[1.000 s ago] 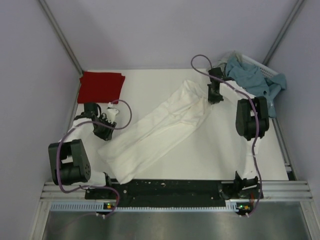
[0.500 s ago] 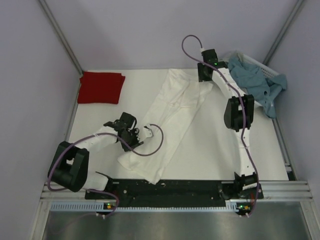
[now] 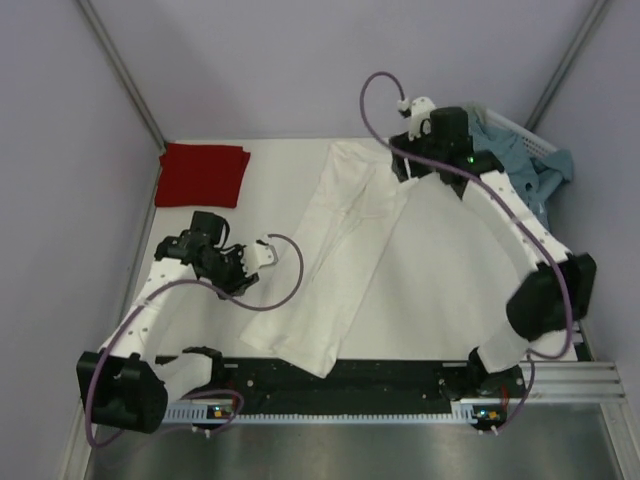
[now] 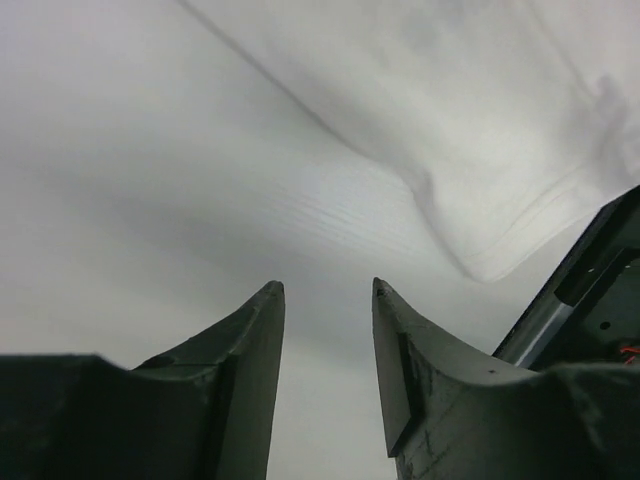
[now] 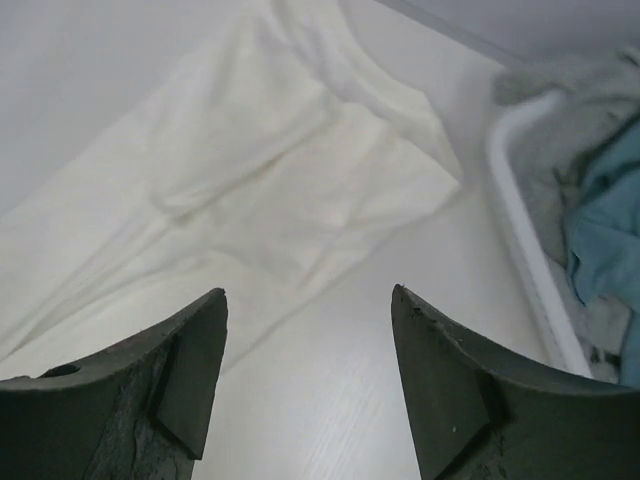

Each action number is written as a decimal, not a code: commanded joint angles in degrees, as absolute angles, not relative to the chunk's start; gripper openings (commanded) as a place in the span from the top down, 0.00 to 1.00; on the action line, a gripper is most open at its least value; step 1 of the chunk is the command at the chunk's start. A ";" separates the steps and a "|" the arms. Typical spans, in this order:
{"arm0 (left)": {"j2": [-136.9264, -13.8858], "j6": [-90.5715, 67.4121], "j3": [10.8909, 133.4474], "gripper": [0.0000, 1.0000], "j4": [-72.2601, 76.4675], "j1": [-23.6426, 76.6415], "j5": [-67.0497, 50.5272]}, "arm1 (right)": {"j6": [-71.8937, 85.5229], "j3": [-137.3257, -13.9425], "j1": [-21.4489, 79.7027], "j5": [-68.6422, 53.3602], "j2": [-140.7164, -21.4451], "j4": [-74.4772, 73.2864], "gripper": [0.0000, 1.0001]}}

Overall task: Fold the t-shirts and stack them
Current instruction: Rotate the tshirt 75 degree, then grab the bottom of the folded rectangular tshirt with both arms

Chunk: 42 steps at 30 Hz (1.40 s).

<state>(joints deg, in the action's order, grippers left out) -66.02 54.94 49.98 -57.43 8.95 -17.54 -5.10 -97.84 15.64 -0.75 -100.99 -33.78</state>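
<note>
the white t-shirt (image 3: pixel 335 260) lies long, near-left to far-right; our left gripper (image 4: pixel 325 288) flanks its near half, our right gripper (image 5: pixel 308 292) its far end, both released, empty.

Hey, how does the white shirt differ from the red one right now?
The red t-shirt is folded into a compact square; the white t-shirt is a long, wrinkled strip, much larger. The red one sits in the far left corner of the table; the white one runs diagonally across its middle. Both lie flat.
</note>
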 commanded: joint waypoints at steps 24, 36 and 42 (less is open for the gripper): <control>-52.21 92.21 28.39 0.40 -63.39 15.73 -25.67 | -39.55 -39.20 81.83 -14.23 -82.44 3.08 0.45; -56.16 84.12 25.66 0.55 -53.09 20.48 -19.07 | -40.25 -40.96 82.44 -17.31 -89.12 2.55 0.67; -57.13 82.71 25.05 0.88 -51.68 21.18 -17.93 | -39.11 -37.45 82.27 -17.23 -82.63 2.55 1.00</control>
<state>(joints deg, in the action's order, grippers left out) -55.70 84.62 26.63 -55.05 20.58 -19.88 -39.92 -38.94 81.49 -15.57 -88.12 1.43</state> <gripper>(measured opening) 0.248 0.027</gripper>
